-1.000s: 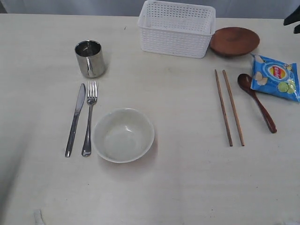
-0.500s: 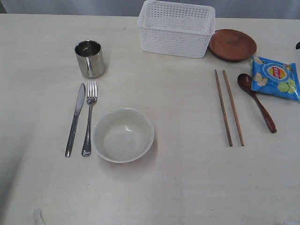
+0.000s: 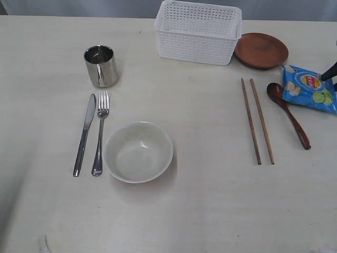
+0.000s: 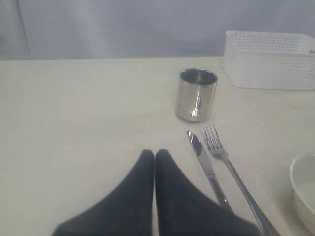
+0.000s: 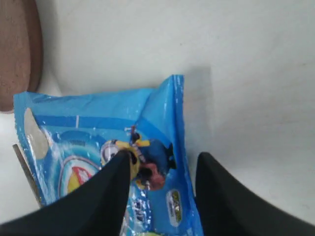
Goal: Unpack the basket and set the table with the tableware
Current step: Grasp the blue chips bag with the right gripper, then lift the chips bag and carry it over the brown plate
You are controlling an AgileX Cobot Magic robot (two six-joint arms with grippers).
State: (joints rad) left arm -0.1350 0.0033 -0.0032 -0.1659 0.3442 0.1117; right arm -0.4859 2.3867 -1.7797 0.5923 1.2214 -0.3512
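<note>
The white basket [image 3: 197,31] stands empty at the back of the table [image 3: 210,211]. The brown plate [image 3: 261,50] lies flat to its right. The steel cup [image 3: 101,66], knife [image 3: 85,134], fork [image 3: 100,132] and off-white bowl [image 3: 138,152] are laid out on the left. The chopsticks [image 3: 258,120] and wooden spoon [image 3: 288,115] lie on the right. My right gripper [image 5: 165,160] is open, its jaws astride the edge of the blue chips packet [image 5: 98,142]. My left gripper [image 4: 154,153] is shut and empty over bare table beside the knife [image 4: 206,167].
The chips packet [image 3: 309,87] lies at the right edge, just right of the spoon's bowl. In the exterior view only the tip of the right gripper [image 3: 330,74] shows at the frame edge. A grey backdrop runs behind the table.
The plate went from tilted to lying flat beside the basket. The right gripper moved from the top right corner down to the chips packet. The left side is unchanged.
</note>
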